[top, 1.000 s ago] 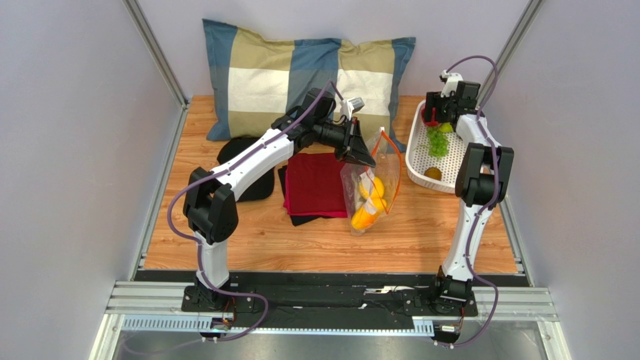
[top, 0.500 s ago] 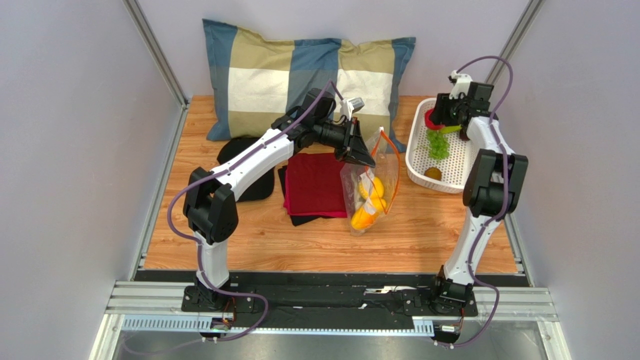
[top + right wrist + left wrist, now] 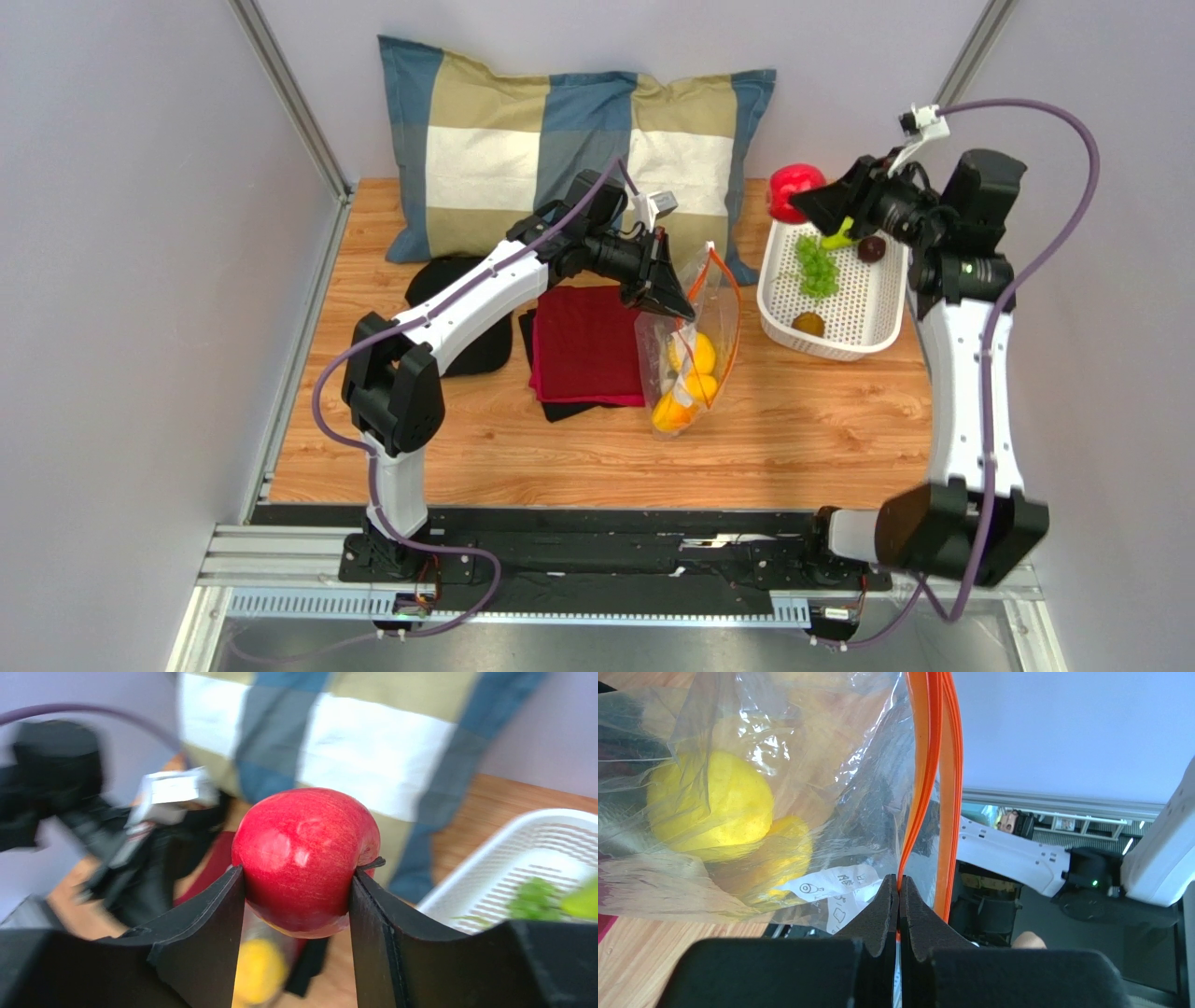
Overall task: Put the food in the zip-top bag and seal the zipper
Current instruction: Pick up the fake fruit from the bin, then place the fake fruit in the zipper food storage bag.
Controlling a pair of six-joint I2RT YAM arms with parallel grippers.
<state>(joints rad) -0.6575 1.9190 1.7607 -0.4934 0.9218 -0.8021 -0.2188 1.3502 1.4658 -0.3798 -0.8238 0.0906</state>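
**Apple aloft by the basket, bag pinched open mid-surface**

The zip-top bag (image 3: 683,353) stands just right of the surface's centre, hung by its mouth from the left jaws, with yellow and orange pieces (image 3: 690,381) sunk in its lower half. The left wrist view shows what the overhead cannot. The jaws are clenched flat on one band of the orange zipper (image 3: 926,777), the other band runs free just to its right, and a white label (image 3: 833,885) sits low on the plastic beside a yellow fruit (image 3: 710,808).

The right jaws grasp the red apple (image 3: 795,191) by its two sides (image 3: 306,861). The overhead places it in the air over the far left corner of the white basket (image 3: 853,340), which lies along the right edge and holds a grape bunch (image 3: 814,266).

A narrow strip of bare wood parts bag and basket. A red cloth (image 3: 586,343) lies just left of the bag, and a checked pillow (image 3: 561,133) fills the far edge. Bare wood runs from the bag to the near edge.
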